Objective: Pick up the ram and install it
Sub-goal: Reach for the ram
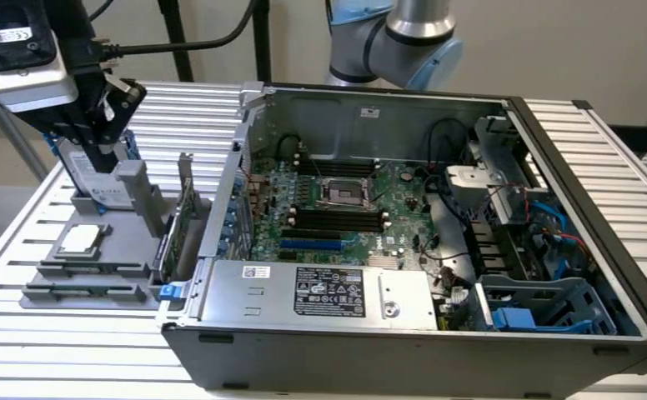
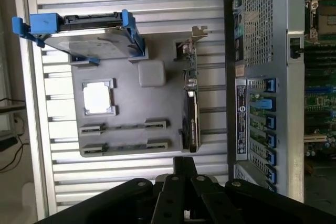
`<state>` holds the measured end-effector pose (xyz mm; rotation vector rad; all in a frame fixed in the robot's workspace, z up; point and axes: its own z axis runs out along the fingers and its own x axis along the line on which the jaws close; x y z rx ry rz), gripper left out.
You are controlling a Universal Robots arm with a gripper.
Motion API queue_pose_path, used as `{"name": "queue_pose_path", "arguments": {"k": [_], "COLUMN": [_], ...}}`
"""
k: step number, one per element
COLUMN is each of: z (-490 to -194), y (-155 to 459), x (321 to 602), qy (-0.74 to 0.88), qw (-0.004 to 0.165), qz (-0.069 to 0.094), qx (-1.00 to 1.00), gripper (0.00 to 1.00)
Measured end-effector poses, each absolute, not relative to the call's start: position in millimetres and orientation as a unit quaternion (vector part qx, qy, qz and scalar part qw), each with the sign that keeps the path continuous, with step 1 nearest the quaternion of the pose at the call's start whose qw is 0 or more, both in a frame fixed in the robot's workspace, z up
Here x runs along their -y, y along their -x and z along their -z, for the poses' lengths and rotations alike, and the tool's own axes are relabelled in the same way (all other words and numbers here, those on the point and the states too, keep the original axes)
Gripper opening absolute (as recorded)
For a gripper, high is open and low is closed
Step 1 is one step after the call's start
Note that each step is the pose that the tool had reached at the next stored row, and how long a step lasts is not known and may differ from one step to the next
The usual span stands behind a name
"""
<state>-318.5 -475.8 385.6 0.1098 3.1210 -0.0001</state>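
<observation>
The gripper (image 1: 107, 150) hangs at ten o'clock in the exterior view, above the hard drive (image 1: 84, 182), closed together on nothing; the ram (image 1: 84, 290) lies flat in the grey fixture's (image 1: 132, 246) nearest slot, at eight o'clock on the worktop (image 1: 34, 337), at nine o'clock from the open computer case (image 1: 413, 354).

Thin green ram (image 1: 84, 290) edgewise in gray holder (image 1: 37, 297)
</observation>
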Motion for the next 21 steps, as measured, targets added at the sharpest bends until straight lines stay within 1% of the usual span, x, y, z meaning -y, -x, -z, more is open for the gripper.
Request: {"name": "queue_pose_path", "arguments": {"k": [9, 18, 21], "z": [-380, -373, -372], "y": [347, 367, 370], "x": [481, 486, 489], "qy": [-0.035, -0.034, -0.034], "qw": [0.002, -0.01, -0.01], "qz": [0.002, 0.003, -0.002], "qx": [-0.999, -0.999, -0.999], "gripper": [0.11, 0.11, 0.11]}}
